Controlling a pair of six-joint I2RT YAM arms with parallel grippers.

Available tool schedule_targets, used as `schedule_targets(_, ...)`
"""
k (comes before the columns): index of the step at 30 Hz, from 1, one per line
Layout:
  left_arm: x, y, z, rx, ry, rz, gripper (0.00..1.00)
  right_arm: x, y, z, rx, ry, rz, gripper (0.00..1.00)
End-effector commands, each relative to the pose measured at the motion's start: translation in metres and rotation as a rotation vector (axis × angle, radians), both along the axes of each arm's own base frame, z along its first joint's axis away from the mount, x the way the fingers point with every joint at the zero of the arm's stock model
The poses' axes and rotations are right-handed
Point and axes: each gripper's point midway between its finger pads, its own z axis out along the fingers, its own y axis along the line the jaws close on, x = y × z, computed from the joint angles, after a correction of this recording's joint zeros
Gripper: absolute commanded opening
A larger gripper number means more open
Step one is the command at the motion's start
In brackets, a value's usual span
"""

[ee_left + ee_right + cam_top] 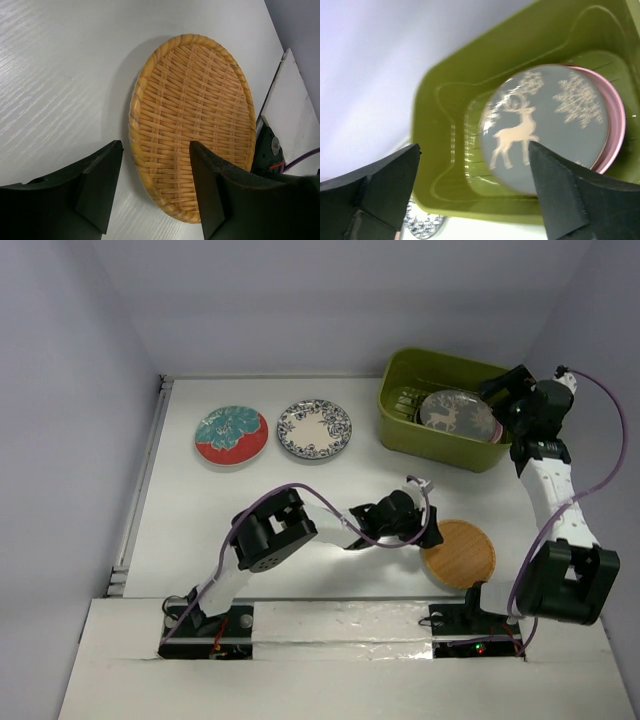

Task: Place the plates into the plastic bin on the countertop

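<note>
The orange woven plate (460,553) lies on the white countertop (200,530) at the near right. My left gripper (432,535) is open at its left rim; in the left wrist view the plate (192,110) lies between and beyond the spread jaws of the gripper (155,150). The olive-green bin (400,390) stands at the far right. The grey deer plate (458,415) lies in it on a pink plate (615,125). My right gripper (500,390) is open and empty above the bin (435,125) and the deer plate (545,127). The mint and dark teal plates are not visible.
The red-teal floral plate (231,435) and the white-blue patterned plate (314,428) lie side by side at the far middle, left of the bin. The white-blue plate's edge shows in the right wrist view (422,225). Walls close in the back and both sides.
</note>
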Motion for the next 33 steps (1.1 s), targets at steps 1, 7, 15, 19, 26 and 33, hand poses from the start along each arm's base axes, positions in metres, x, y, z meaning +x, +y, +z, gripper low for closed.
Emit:
schedule_targets(1,-0.011,0.0,-0.019,0.043,0.028,-0.028,0.54,-0.012,0.005,0.032,-0.004,-0.11,0.013,0.88)
schedule_targets(7,-0.013,-0.004,-0.025,0.03,0.047,-0.034,0.25,-0.032,0.024,0.043,0.019,-0.175,0.089,0.32)
schedule_targets(15,0.009,0.028,0.014,-0.035,0.011,0.062,0.0,-0.077,0.085,0.025,0.02,-0.219,0.299,0.09)
schedule_targets(19,0.03,0.076,0.056,-0.146,0.02,0.155,0.0,-0.111,0.133,-0.003,0.042,-0.224,0.479,0.12)
schedule_targets(26,0.048,0.19,0.124,-0.359,0.003,0.308,0.0,-0.146,0.167,-0.042,0.019,-0.196,0.556,0.86)
schedule_targets(33,0.059,0.241,0.16,-0.472,-0.02,0.375,0.0,-0.17,0.208,-0.08,0.019,-0.15,0.757,0.98)
